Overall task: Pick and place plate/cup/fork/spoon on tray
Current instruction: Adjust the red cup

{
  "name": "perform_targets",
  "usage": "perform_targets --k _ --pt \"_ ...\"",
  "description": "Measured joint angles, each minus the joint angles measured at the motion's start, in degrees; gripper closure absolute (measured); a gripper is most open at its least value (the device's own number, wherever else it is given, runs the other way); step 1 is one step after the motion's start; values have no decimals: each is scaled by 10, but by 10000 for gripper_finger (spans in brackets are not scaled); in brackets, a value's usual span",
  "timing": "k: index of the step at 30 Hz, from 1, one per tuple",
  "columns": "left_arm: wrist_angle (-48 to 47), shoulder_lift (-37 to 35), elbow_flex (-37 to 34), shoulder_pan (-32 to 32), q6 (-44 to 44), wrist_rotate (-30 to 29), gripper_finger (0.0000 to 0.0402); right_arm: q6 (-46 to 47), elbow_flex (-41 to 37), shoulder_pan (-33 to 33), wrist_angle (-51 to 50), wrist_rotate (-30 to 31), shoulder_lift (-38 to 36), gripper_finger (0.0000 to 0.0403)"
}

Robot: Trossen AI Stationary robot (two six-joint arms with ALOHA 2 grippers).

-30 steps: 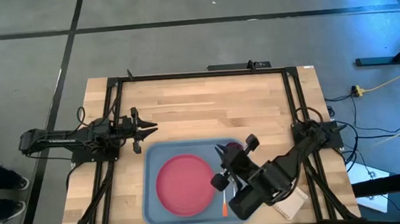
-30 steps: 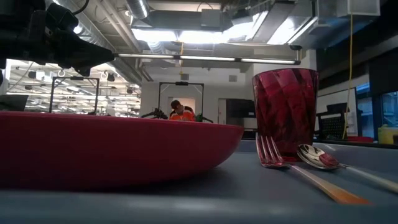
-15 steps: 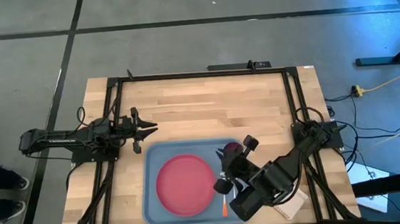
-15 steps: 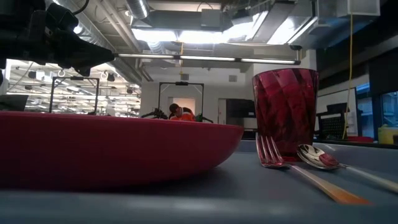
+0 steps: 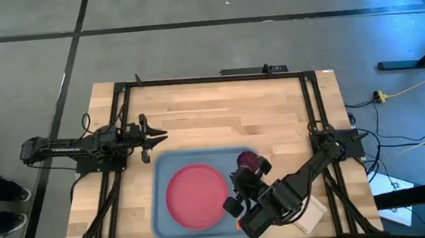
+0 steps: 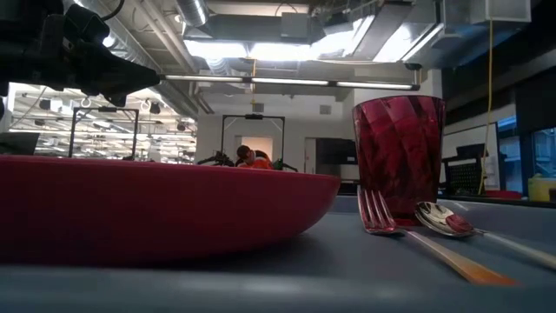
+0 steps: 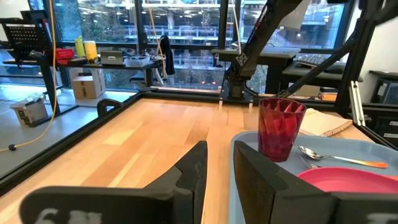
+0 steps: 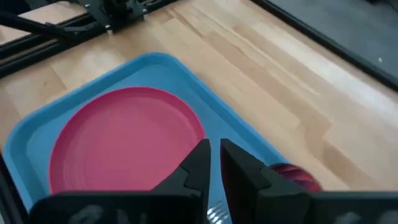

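The light blue tray (image 5: 163,214) lies near the table's front edge. On it rest the pinkish-red plate (image 5: 196,196), the dark red cup (image 5: 248,162) upright at the far right corner, and, seen in the low view, the fork (image 6: 375,213) and the spoon (image 6: 443,219) side by side in front of the cup (image 6: 398,152). My right gripper (image 5: 235,193) hovers above the tray between plate and cup, slanting down. Its fingers (image 8: 202,163) stand all but together with nothing between them. My left gripper (image 5: 159,136) waits level at the table's left, a narrow gap between its fingers (image 7: 198,168).
A white notepad (image 5: 311,217) lies on the table right of the tray, partly under my right arm. Bare wood (image 5: 219,111) stretches across the table's far half. A black frame (image 5: 209,78) runs around the table.
My right gripper has drawn back toward the table's near edge, sunk a little and tipped further downward. The cup, which it covered before, now shows in the high view. Plate, cup, fork and spoon have stayed in place.
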Motion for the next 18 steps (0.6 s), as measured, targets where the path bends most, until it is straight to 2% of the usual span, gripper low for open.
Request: perform_targets --k 4,8,18 --pt "0 0 0 0 0 0 331 49 0 0 11 11 23 361" --pt "0 0 0 0 0 0 331 49 0 0 17 40 50 361" --pt "0 0 0 0 0 0 331 49 0 0 17 42 67 361"
